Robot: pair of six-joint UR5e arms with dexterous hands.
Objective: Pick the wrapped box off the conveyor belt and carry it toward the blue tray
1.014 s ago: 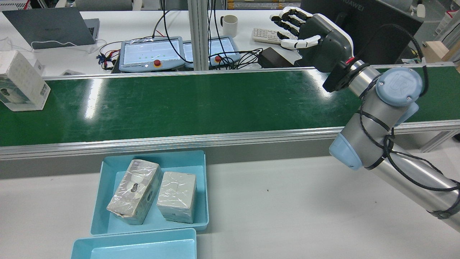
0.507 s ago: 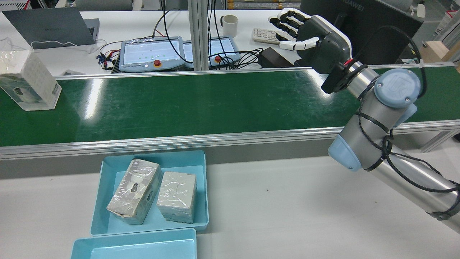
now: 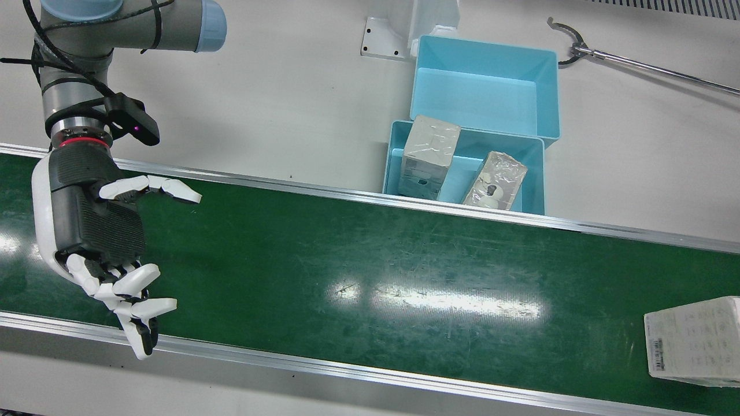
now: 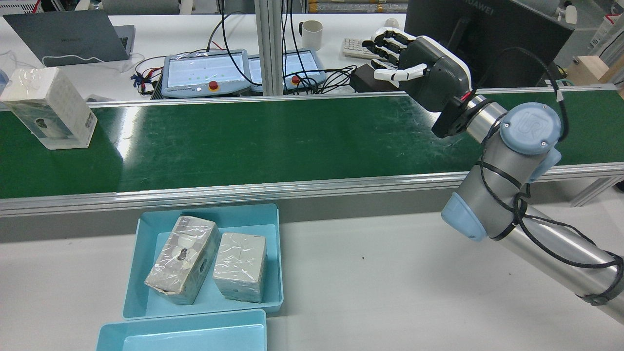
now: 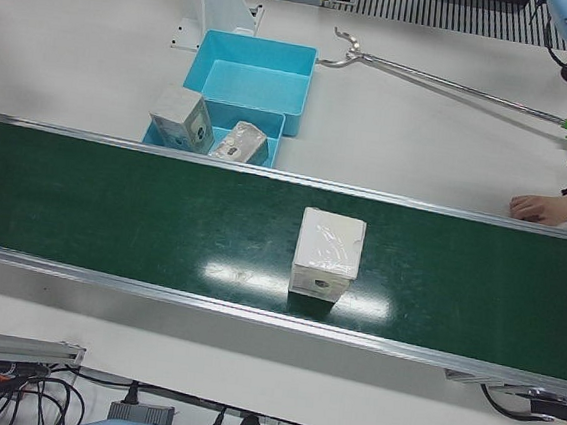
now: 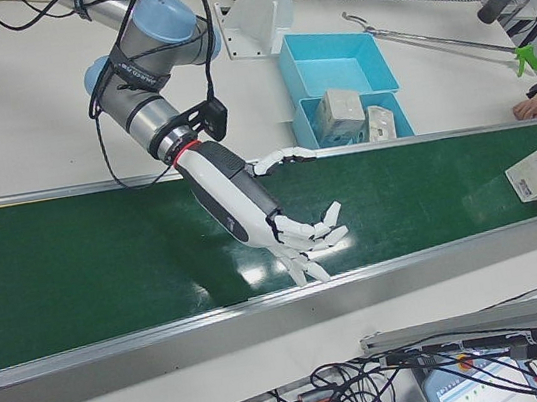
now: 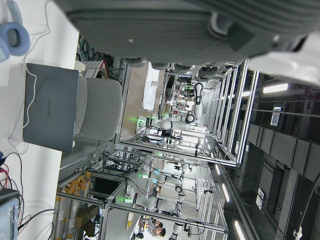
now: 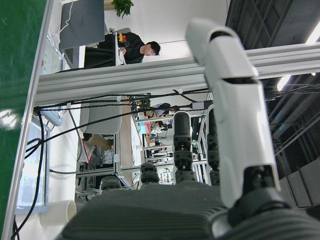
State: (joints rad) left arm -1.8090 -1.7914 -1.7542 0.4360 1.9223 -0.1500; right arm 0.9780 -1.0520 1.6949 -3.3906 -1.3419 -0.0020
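The right hand (image 4: 414,61) waits spread wide and empty over the belt (image 4: 273,141), well apart from the wrapped box (image 4: 51,107) it must next close around.

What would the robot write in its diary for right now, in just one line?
right hand: open, over green conveyor belt | white plastic-wrapped box: on belt, untouched, far from hand | blue plastic tray: two wrapped boxes inside

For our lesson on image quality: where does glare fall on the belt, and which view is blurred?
Front view: a bright streak of glare on the belt. Rear view: glare near the wrapped box. Right hand view: the robot hand's fingers are close and soft.
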